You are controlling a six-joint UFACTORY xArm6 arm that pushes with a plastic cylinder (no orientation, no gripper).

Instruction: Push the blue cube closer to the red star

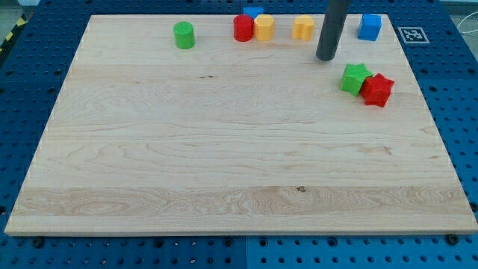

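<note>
The blue cube (369,26) sits at the view's top right, near the board's top edge. The red star (377,90) lies below it toward the right edge, touching a green star (355,78) on its upper left. My tip (326,57) rests on the board left of and below the blue cube, and up and to the left of the green star. It touches no block.
Along the top edge stand a green cylinder (184,34), a red cylinder (243,28), a yellow block (264,27), another yellow block (303,28) and a second blue block (252,13) behind the red cylinder. The wooden board (224,149) lies on a blue perforated table.
</note>
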